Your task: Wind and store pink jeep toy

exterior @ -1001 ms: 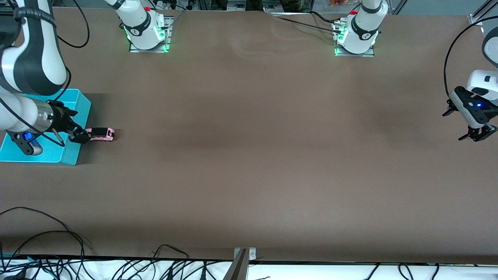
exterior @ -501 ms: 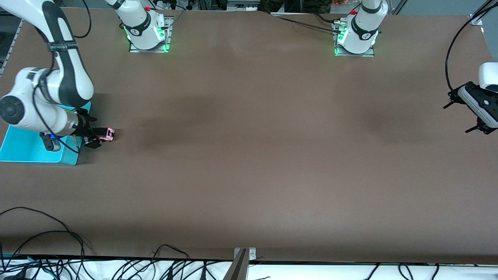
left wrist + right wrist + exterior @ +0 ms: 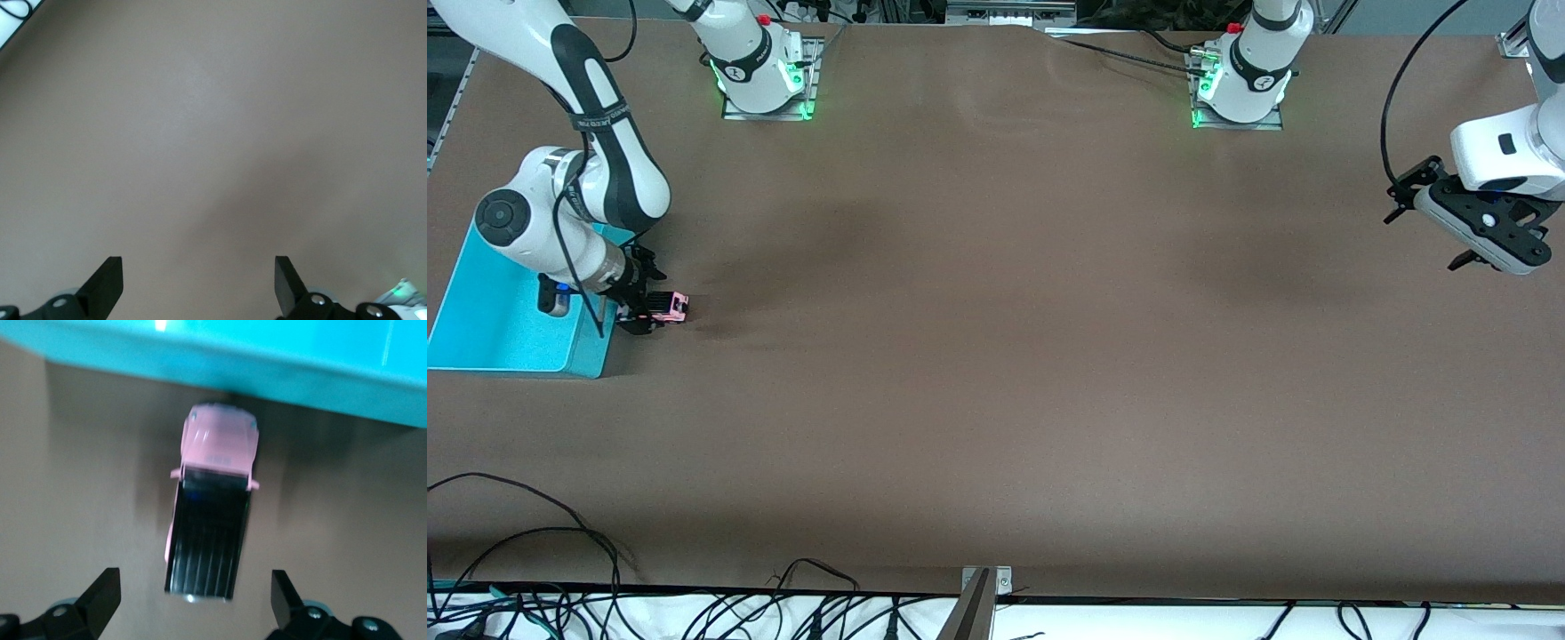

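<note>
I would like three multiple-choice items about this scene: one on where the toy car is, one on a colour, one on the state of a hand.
1. Where is the pink jeep toy?
A. inside the turquoise bin
B. on the table beside the turquoise bin
C. held up in the air

2. What colour is the jeep's roof?
A. black
B. white
C. yellow

3. How is the right hand?
A. shut on the jeep
B. shut and empty
C. open, fingers on either side of the jeep

Answers:
1 B, the jeep stands on the brown table just outside the bin wall.
2 A, the right wrist view shows a black ribbed roof.
3 C, both fingers stand apart from the jeep.
</note>
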`<state>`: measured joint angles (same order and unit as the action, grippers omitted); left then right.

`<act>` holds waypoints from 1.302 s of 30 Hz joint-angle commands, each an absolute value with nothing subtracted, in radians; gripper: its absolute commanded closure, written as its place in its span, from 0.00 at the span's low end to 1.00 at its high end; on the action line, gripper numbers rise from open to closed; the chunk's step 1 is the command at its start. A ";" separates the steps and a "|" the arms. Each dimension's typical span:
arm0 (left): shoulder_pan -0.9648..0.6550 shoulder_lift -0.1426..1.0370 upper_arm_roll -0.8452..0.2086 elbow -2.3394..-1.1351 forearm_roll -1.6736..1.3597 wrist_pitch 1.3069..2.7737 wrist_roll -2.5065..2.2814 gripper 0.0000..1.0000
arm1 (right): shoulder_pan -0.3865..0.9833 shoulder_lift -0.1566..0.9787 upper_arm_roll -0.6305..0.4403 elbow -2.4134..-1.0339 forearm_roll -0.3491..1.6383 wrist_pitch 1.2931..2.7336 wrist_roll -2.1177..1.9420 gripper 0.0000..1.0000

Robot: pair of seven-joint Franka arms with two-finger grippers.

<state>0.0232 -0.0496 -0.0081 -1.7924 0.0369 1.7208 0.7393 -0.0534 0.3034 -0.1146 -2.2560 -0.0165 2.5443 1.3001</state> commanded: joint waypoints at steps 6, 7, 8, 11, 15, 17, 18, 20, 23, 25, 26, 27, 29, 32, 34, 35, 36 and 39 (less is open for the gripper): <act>0.031 -0.055 -0.035 -1.701 0.055 1.586 0.431 0.00 | -0.060 0.330 -0.133 -2.310 -0.018 2.661 1.342 0.00; 0.031 -0.055 -0.041 -1.695 0.054 1.576 0.398 0.00 | -0.060 0.336 -0.133 -2.313 -0.018 2.677 1.344 0.00; 0.031 -0.055 -0.049 -1.687 0.055 1.563 0.365 0.00 | -0.060 0.345 -0.133 -2.316 -0.018 2.687 1.345 0.00; 0.031 -0.057 -0.063 -1.669 0.058 1.534 0.279 0.00 | -0.060 0.365 -0.138 -2.318 -0.018 2.706 1.358 0.00; 0.031 -0.077 -0.063 -1.667 0.060 1.528 0.204 0.00 | -0.060 0.365 -0.140 -2.316 -0.018 2.712 1.397 0.50; 0.031 -0.078 -0.058 -1.666 0.061 1.528 0.204 0.00 | -0.058 0.362 -0.138 -2.315 -0.018 2.712 1.401 0.65; 0.031 -0.078 -0.057 -1.666 0.067 1.528 0.204 0.00 | -0.058 0.361 -0.138 -2.315 -0.018 2.711 1.402 0.70; 0.031 -0.081 -0.054 -1.658 0.100 1.528 0.204 0.00 | -0.058 0.357 -0.138 -2.315 -0.018 2.709 1.401 0.71; 0.032 -0.083 -0.052 -1.600 0.117 1.528 0.207 0.00 | -0.057 0.351 -0.138 -2.313 -0.018 2.707 1.402 0.71; 0.032 -0.081 -0.052 -1.574 0.118 1.525 0.209 0.00 | -0.054 0.344 -0.138 -2.313 -0.020 2.706 1.402 0.71; 0.032 -0.081 -0.054 -1.568 0.118 1.523 0.209 0.00 | -0.054 0.341 -0.138 -2.313 -0.018 2.704 1.402 0.71; 0.032 -0.081 -0.054 -1.563 0.118 1.523 0.209 0.00 | -0.052 0.334 -0.138 -2.313 -0.020 2.704 1.402 0.71; 0.034 -0.081 -0.055 -1.554 0.118 1.519 0.209 0.00 | -0.051 0.318 -0.137 -2.313 -0.021 2.697 1.401 0.71; 0.044 -0.080 -0.051 -1.554 0.103 1.511 0.206 0.00 | -0.051 0.290 -0.130 -2.304 -0.021 2.666 1.401 0.71; 0.049 -0.077 -0.051 -1.554 0.078 1.509 0.201 0.00 | -0.048 0.278 -0.123 -2.292 -0.023 2.639 1.401 0.71; 0.049 -0.074 -0.049 -1.555 0.063 1.508 0.192 0.00 | -0.046 0.273 -0.115 -2.284 -0.023 2.623 1.401 0.71; 0.049 -0.071 -0.049 -1.558 0.049 1.509 0.181 0.00 | -0.046 0.268 -0.106 -2.273 -0.021 2.608 1.402 0.71; 0.034 -0.060 -0.049 -1.555 0.041 1.509 0.112 0.00 | -0.046 0.250 -0.078 -2.235 -0.020 2.556 1.402 0.71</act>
